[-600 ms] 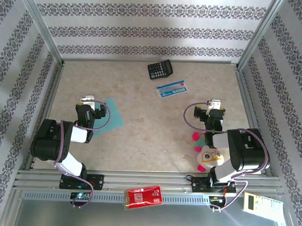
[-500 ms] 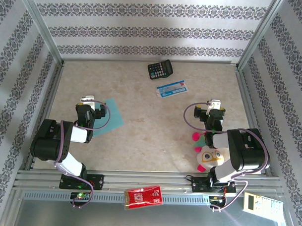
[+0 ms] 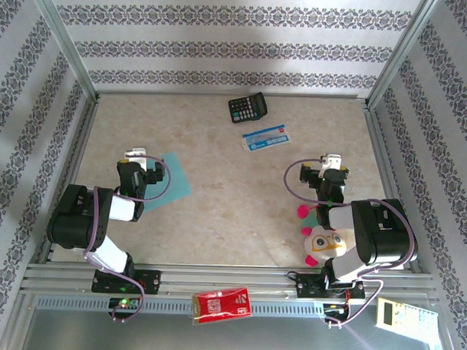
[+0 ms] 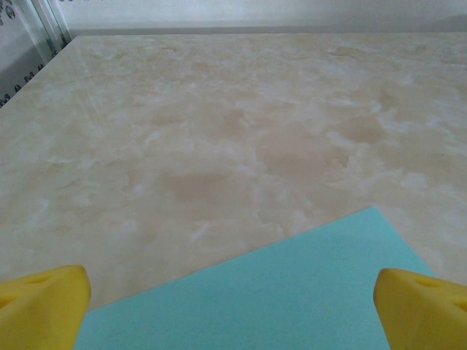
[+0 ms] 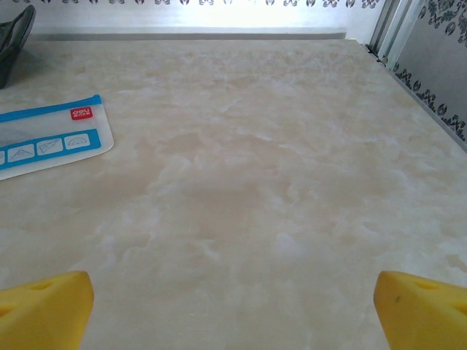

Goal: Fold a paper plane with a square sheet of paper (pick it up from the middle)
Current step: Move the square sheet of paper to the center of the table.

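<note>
Left end effector [image 4: 233, 310] spread, square sheet of paper [image 4: 306, 281] flat below, between its jaws. Right end effector [image 5: 233, 313] spread; card [image 5: 44, 142] far-left, label [image 5: 78, 114] perhaps "deli".

square sheet of paper [image 3: 176, 182] left, card [image 3: 264, 138] centre-back, calculator [image 3: 247, 108] behind it, toy [image 3: 323, 241] right
</note>
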Robot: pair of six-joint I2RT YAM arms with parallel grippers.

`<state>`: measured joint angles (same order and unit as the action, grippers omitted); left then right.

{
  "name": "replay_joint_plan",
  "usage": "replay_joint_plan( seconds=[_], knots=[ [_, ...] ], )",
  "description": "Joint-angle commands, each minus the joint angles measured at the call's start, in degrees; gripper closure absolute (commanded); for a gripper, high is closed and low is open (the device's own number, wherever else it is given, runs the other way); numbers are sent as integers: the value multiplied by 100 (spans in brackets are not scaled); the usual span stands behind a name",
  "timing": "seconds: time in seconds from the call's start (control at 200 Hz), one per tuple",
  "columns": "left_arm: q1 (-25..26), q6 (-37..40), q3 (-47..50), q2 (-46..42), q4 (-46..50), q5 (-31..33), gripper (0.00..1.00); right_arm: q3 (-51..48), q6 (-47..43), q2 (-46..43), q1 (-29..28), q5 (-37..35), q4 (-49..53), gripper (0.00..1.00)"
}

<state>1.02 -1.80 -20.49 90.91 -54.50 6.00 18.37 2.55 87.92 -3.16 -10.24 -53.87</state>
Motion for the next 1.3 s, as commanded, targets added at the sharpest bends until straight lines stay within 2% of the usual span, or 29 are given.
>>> replay_joint_plan(
  seconds=[0.0, 1.054, 1.129, 1.199, 1.244, 1.294],
  knots=[
    [-40, 92, -91, 32, -156, -61, 0, 97, -79, -37, -35, -84, -228, 2],
    [-40, 84, -95, 36, -141, -33, 0, 246, 27, -45, 105, 165, -150, 2],
    [-40, 64, -99, -11, -123, 37, 0, 266, 93, -196, 70, -174, -50, 2],
    [-40, -35, -183, -324, 328, 211, 0, 246, -8, -422, 43, -133, 142, 2],
    [-40, -68, -259, -553, 635, 394, 0, 336, -88, -620, -158, -679, 344, 2],
    [-41, -169, -350, -859, 1069, 668, 0, 558, -136, -1059, -344, -1242, 1064, 2]
  ],
)
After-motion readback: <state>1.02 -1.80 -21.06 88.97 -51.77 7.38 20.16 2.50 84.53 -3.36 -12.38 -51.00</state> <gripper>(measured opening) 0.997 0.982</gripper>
